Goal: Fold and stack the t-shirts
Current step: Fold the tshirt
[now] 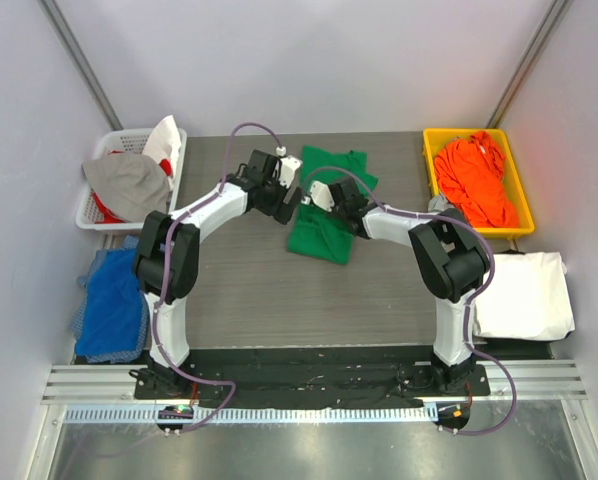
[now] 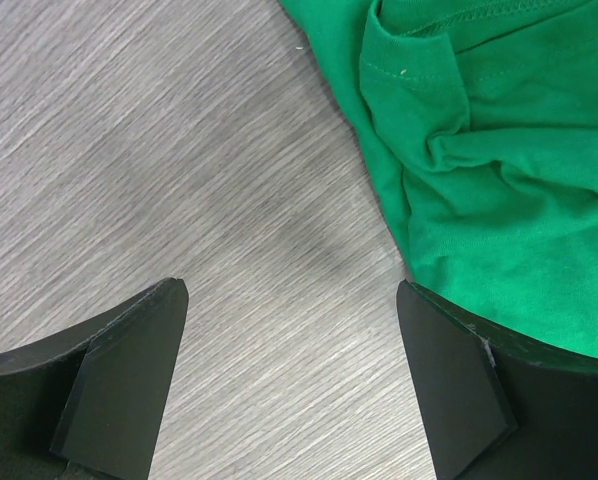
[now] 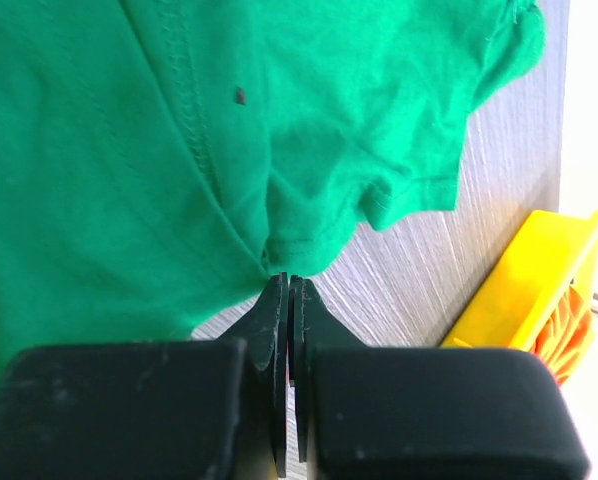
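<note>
Top view: arms cover part of the green t-shirt mid-surface, fingertips hidden; right wrist view shows right hand pinched together on the shirt's hem; left wrist view shows left hand spread apart over bare surface, shirt just right; yellow bin far right holds orange t-shirt; white t-shirt near right.

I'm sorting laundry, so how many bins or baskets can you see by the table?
2. A white basket at the far left, full of clothes; a yellow bin at the far right, holding the orange t-shirt. Others may be out of frame.
</note>
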Controlling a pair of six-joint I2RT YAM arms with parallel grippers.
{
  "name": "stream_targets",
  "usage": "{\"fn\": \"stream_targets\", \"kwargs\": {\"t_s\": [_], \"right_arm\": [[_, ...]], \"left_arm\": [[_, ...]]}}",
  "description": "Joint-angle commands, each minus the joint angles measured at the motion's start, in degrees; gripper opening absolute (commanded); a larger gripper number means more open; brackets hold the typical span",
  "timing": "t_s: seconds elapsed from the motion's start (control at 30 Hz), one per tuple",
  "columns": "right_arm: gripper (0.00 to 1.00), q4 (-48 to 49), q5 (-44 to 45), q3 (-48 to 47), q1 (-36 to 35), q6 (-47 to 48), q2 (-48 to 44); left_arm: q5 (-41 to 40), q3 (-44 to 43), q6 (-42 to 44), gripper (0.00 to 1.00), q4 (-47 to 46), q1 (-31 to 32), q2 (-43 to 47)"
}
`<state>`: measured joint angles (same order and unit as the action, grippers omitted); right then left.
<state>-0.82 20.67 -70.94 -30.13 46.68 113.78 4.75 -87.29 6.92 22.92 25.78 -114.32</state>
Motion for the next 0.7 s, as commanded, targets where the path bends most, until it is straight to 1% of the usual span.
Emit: {"fn": "stream_targets", "kwargs": {"t_s": [0.0, 0.03, 0.1, 0.13, 0.23, 0.3, 0.4, 0.5, 0.53, 0.67], "right_arm": [[0.01, 1.88, 0.96, -0.87, 0.33, 0.52, -4.61], [0.13, 1.53, 0.61, -0.87, 0.42, -0.7, -4.96], [0.22, -0.74, -1.06, -1.66, 0.51, -2.37, -5.49], [0.3, -1.46, -1.76, -1.92, 0.42, -3.16, -5.58], [0.36, -2.87, -4.04, -2.63, 0.86, -5.63, -5.76], [0.38, -3.83, -5.54, -3.15, 1.47, -7.82, -5.5], [0.45, -5.86, -8.62, -4.64, 2.7, -11.25, -4.88], [0.46, -7.61, -11.52, -6.4, 4.2, -14.05, -4.09], [0.46, -8.23, -13.7, -7.54, 4.64, -14.76, -3.74], [0.45, -9.99, -15.39, -9.13, 5.96, -15.91, -2.68]], "left_arm": [[0.78, 0.36, 0.99, 0.91, -2.35, -0.29, 3.49], [0.61, 0.36, 0.99, 0.91, -2.26, -0.38, 3.49], [0.61, 0.36, 1.34, 0.91, -2.35, -0.38, 3.41], [0.52, 0.27, 1.43, 0.91, -2.35, -0.47, 3.32], [0.52, 0.36, 1.61, 0.91, -2.17, -0.9, 3.23], [0.78, 0.36, 1.78, 0.91, -2.18, -1.0, 2.97], [1.05, 0.54, 1.87, 0.91, -2.17, -1.52, 2.7], [1.13, 0.45, 1.87, 0.91, -2.26, -1.79, 2.26], [1.13, 0.54, 1.87, 0.91, -2.26, -1.79, 2.18], [1.13, 0.36, 2.13, 0.91, -2.17, -2.05, 1.91]]}}
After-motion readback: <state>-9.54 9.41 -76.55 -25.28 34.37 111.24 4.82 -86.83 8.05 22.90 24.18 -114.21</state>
